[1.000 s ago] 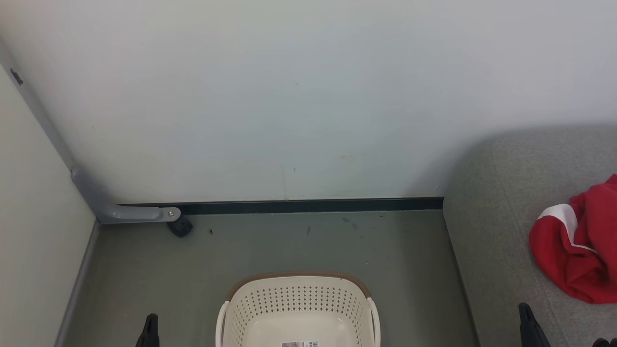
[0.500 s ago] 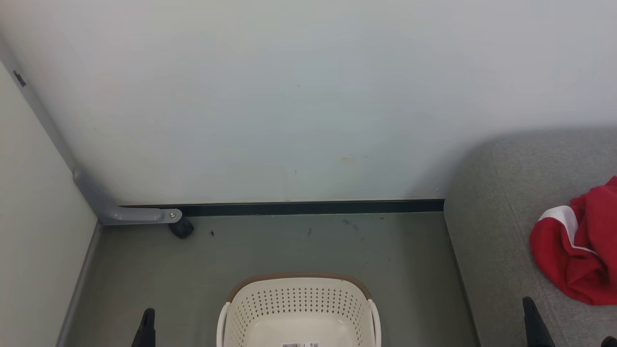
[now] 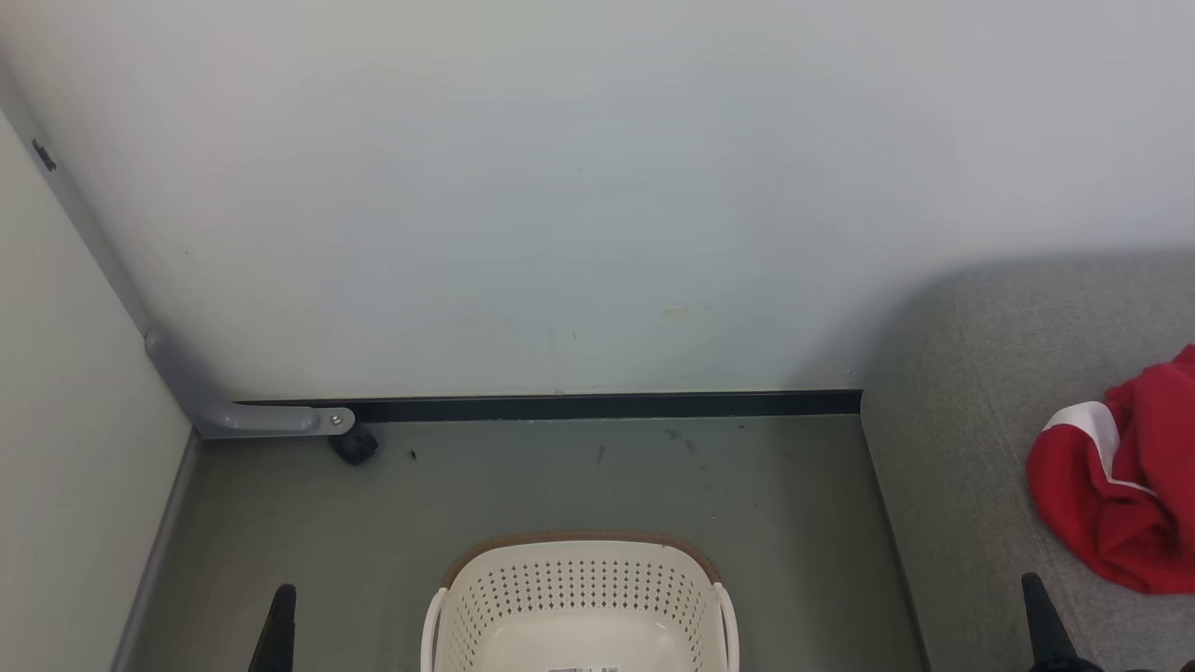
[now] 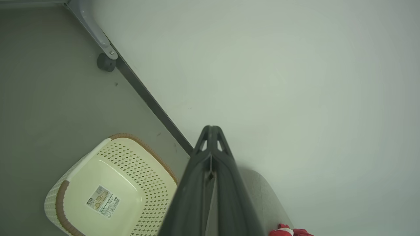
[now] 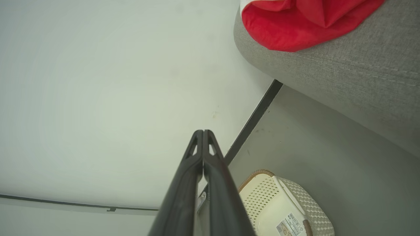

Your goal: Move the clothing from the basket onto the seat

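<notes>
At the far left a grey bracket (image 3: 233,411) runs down the corner to the floor (image 3: 560,476), with a small dark foot (image 3: 353,446) just beside its end. The left pincer (image 3: 284,597) rises at the lower left, its two dark fingers pressed together with nothing between them, well apart from the basket (image 3: 579,539). The basket stands on the floor at the bottom centre, its bare inside showing only a small label (image 4: 103,200). A dark skirting strip (image 3: 607,406) lines the wall behind it. To the right is the grey seat (image 3: 962,420), and the clothing (image 3: 1111,495), a red heap with a white stripe, lies on it, away from the basket. The right pincer (image 3: 1033,586) points up at the lower right over the seat, fully closed and holding nothing, near the clothing but not touching it
</notes>
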